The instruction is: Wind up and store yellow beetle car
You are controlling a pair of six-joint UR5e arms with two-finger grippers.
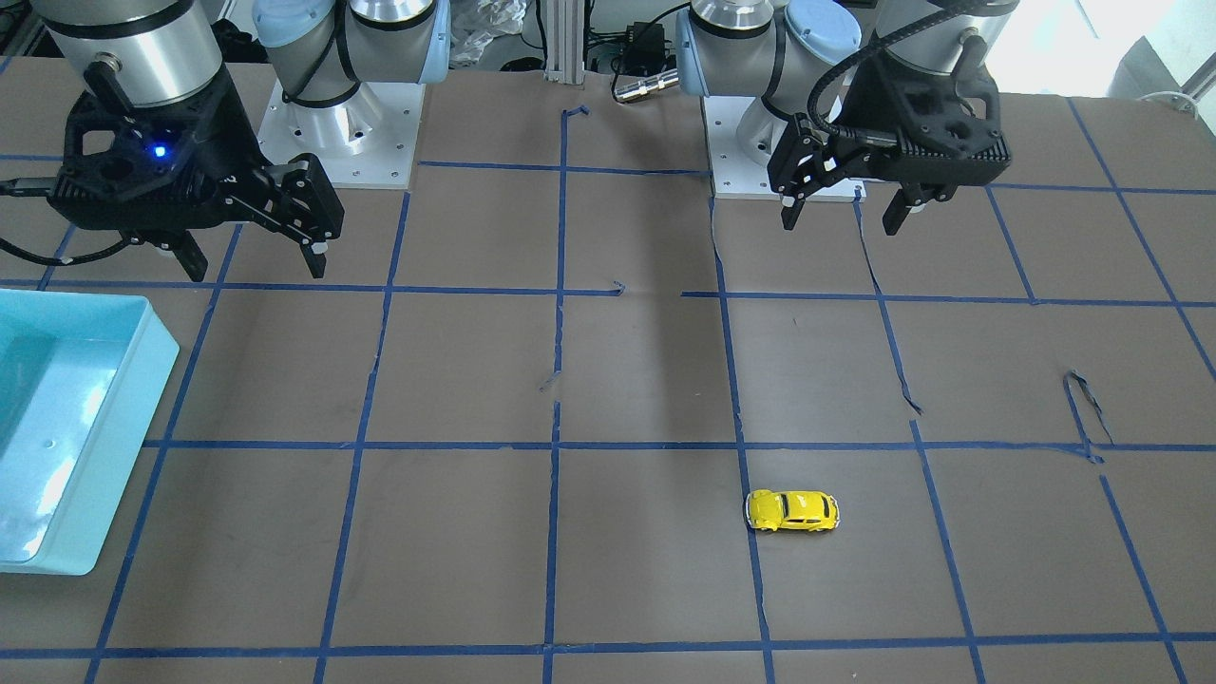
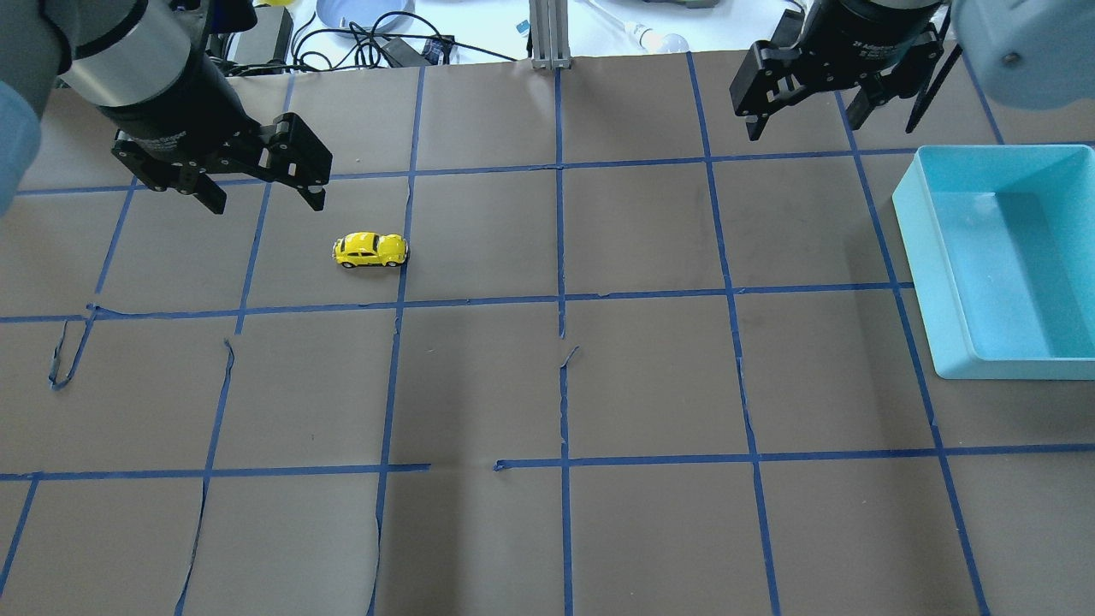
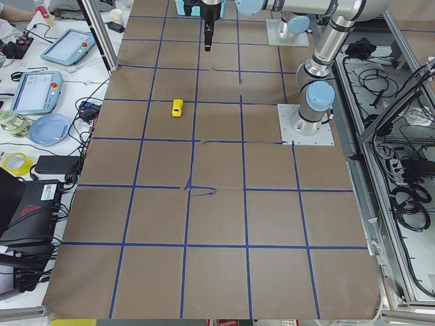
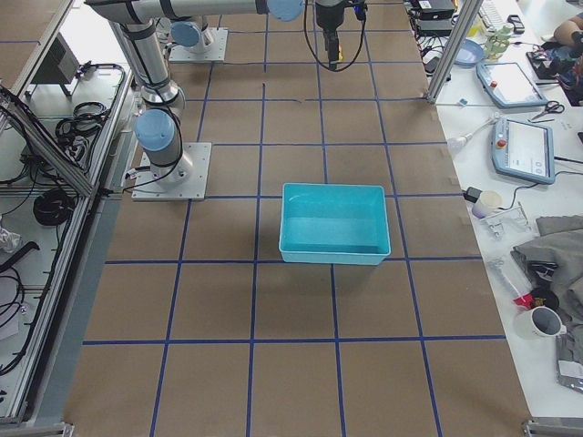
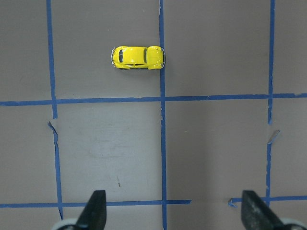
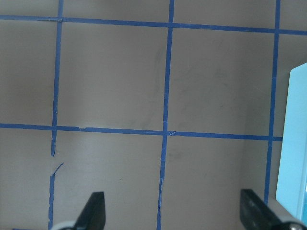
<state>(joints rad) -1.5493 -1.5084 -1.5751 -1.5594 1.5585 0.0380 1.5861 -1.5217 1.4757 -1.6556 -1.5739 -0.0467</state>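
Both arms hang above the surface (image 2: 650,376) with nothing in hand. My left end effector (image 2: 268,204) has its fingers spread wide and empty, and so does my right end effector (image 1: 256,269).

The yellow car (image 2: 370,250) sits on its wheels on my left half of the surface, towards the far side, with one end on a blue tape line. In the left wrist view the car (image 5: 138,57) lies ahead of my fingers and a little left of their centre, its length running the same way as their gap.

The step in hand, as I judge it, is the left arm's reach. I should centre over the roof and probably turn the wrist a quarter turn, so the fingers close on the two long sides, not on the rounded ends. The car is small and glossy and may squirt out, so I should come down low and close gently, then keep the wheels pressed down while dragging it to wind it.

The turquoise bin (image 2: 1009,368) stands at my right, well apart from the car, with nothing in it.
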